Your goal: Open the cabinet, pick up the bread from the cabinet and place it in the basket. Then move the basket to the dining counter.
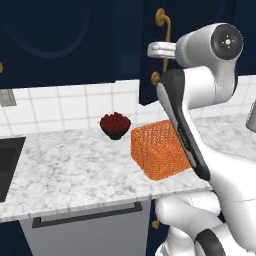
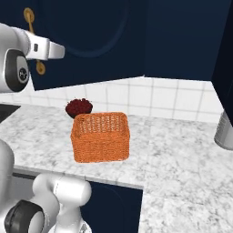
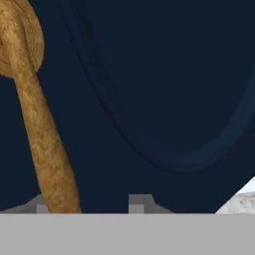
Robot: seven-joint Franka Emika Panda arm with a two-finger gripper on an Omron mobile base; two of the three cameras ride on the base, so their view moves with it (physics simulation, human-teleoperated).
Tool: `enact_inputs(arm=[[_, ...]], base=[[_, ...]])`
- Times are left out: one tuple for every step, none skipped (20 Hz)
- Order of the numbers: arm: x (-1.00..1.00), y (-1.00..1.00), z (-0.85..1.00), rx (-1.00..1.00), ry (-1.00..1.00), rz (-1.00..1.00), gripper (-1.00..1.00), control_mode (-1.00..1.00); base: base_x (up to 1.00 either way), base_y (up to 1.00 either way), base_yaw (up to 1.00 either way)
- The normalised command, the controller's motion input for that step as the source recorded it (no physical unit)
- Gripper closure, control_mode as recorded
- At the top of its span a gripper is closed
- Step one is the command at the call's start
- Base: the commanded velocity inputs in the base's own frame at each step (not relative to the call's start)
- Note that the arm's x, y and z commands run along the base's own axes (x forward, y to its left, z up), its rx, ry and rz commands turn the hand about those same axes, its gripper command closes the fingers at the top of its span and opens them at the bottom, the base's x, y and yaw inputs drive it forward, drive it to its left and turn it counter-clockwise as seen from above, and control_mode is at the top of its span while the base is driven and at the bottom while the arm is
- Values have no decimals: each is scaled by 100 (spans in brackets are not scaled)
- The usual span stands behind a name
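Note:
The dark navy cabinet (image 1: 60,35) hangs above the worktop, and its arched door (image 3: 164,89) is close in front of the hand. A slim brass handle (image 3: 42,134) runs down that door. My gripper (image 3: 89,205) is open, and the handle passes just inside its left fingertip (image 3: 40,204). The white hand (image 1: 161,49) reaches the handle (image 1: 164,30) at mid height. The orange mesh basket (image 1: 160,149) stands empty on the marble worktop (image 1: 75,165) below. The bread is hidden behind the doors. The dining counter is out of view.
A dark bowl of red berries (image 1: 115,124) sits behind the basket by the tiled wall. A dark sink (image 1: 7,165) lies at the left, above a grey front with a bar handle (image 1: 85,217). A grey metal cylinder (image 2: 225,132) stands at the right.

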Motion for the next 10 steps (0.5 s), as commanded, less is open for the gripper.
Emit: enact_inputs(arm=[[-100,-100,-1,16,0,0,100,-100],[-100,-100,0,16,0,0,100,-100],[-100,-100,0,16,0,0,100,-100],[-100,-100,0,15,0,0,100,-100],[-99,-100,0,15,0,0,100,-100],[-97,-100,0,14,0,0,100,-100],[-94,-100,0,13,0,-1,100,-100],[-94,-100,0,13,0,-3,100,-100],[-89,-100,8,12,2,-8,100,-100],[-86,-100,8,12,3,-9,100,-100]], base=[[0,0,0],[0,0,0],[0,0,0],[0,0,0],[0,0,0],[0,0,0],[0,0,0],[0,0,0],[0,0,0],[0,0,0]])
